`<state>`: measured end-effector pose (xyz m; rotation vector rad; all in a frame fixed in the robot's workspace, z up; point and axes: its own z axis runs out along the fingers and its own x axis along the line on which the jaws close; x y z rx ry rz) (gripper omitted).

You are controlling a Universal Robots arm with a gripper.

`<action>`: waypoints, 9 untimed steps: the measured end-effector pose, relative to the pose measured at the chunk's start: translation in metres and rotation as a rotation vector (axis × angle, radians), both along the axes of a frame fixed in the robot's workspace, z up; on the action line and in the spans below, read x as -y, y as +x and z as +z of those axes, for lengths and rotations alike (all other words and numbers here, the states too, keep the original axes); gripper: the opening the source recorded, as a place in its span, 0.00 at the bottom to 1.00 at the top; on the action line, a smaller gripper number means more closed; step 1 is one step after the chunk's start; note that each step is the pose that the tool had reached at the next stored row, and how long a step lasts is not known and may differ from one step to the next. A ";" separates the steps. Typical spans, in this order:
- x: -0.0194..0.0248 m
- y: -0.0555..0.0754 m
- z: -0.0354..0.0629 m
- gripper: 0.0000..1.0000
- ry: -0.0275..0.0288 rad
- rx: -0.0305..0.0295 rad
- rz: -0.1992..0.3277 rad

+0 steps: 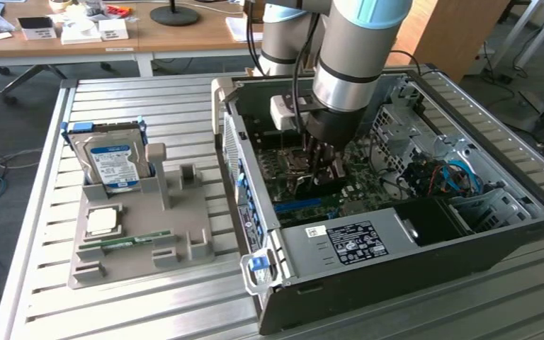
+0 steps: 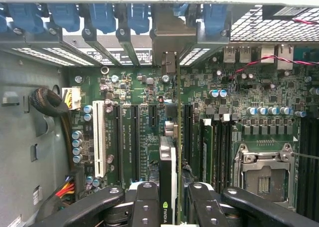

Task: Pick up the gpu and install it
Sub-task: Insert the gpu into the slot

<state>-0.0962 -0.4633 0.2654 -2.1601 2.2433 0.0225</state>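
Gripper (image 2: 173, 188), with black jointed metal fingers (image 2: 145, 207), is clamped on the gpu (image 2: 168, 162) from both flat sides. The card is seen edge-on: a thin green board with a black cooler on one face, upright over the green motherboard (image 2: 129, 87) inside the open grey steel computer case (image 1: 499, 234). It sits among long black slots near a white slot (image 2: 99, 137), with one end up against the case's perforated bracket wall under blue plastic clips (image 2: 102, 15). Can't tell if it is seated. A square silver CPU socket (image 2: 262, 174) is off to one side. On the exterior view's left, a ribbed metal table (image 1: 159, 106) carries a grey moulded holder (image 1: 173, 234) with a silver hard drive (image 1: 113, 164) and a narrow memory stick (image 1: 125, 241).
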 end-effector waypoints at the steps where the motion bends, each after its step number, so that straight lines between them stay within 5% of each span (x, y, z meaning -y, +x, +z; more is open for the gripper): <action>1: 0.0000 0.000 -0.0001 0.27 0.0002 0.0001 0.000; 9: 0.0000 0.000 -0.0001 0.27 0.0001 0.0001 0.000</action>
